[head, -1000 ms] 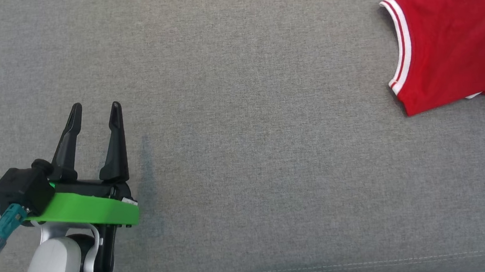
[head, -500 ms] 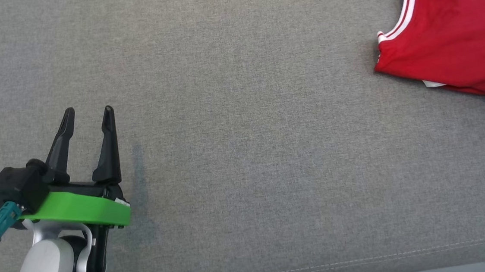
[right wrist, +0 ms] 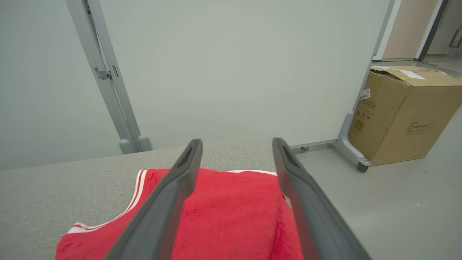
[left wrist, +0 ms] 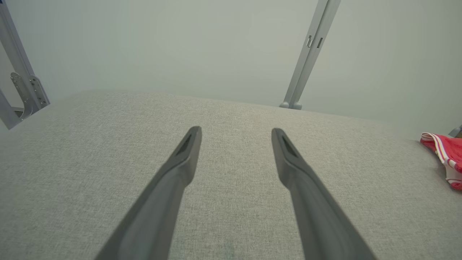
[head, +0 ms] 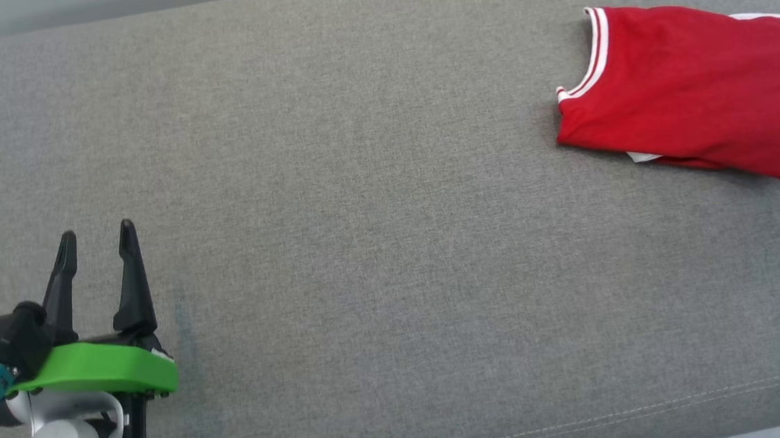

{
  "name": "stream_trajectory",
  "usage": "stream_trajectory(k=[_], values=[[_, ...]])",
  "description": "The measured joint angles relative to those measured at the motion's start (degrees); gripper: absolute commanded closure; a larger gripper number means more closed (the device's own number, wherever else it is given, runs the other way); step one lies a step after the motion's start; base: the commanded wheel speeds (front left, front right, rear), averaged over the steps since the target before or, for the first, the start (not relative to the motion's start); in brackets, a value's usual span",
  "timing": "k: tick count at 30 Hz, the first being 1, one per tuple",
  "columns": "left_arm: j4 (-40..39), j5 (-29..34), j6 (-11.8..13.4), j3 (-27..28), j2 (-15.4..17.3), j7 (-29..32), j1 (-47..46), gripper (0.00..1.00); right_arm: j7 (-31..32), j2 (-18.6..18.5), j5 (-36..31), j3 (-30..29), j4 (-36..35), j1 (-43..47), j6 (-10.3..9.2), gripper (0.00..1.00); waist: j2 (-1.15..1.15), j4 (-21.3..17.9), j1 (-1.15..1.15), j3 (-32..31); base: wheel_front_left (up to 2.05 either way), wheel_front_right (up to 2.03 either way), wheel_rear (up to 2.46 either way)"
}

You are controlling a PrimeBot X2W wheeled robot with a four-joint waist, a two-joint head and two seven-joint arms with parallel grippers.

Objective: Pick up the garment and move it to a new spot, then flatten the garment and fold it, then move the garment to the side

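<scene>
One folded red jersey (head: pixel 686 91) lies at the far right of the grey table (head: pixel 364 249) in the head view; the left jaws stand apart and empty at lower left. Left wrist view: left jaws apart over bare table, jersey (left wrist: pixel 445 155) well off. Right wrist view: right jaws apart well above the jersey (right wrist: pixel 223 216), gripping nothing. The move aside looks done; next, keep clear without snagging cloth.

The head camera looks steeply down on the grey padded surface (head: pixel 389 212) from above and behind the left gripper (head: pixel 97 229). The left wrist camera sits low, sighting between the spread jaws across the surface toward a wall. The right wrist camera looks along the right gripper (right wrist: pixel 236 140), well above the red garment (right wrist: pixel 223 209) beneath its jaws. All three views share garment and surface.
</scene>
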Motion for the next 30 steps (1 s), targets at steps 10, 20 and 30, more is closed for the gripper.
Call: stream_trajectory(k=[10,20,30], values=[[6.52,0.48,0.94,1.40,-0.14,-1.00,5.50,0.00,0.09,5.34,-2.86,3.08,-1.69,11.21,-0.11,0.00,0.00,-1.04,0.00,-6.74,0.00,0.00,0.00],[7.42,1.54,1.16,1.40,-0.26,-1.41,6.79,1.00,0.08,9.68,-8.04,5.54,-5.83,19.42,-0.18,1.00,0.00,1.55,0.00,-10.50,0.00,0.00,0.00],[11.23,0.93,1.14,0.47,-3.32,-0.87,8.72,1.00,0.76,15.19,-6.89,6.88,-2.91,22.73,-0.07,1.00,0.00,1.57,0.00,-10.56,0.00,0.00,0.00]])
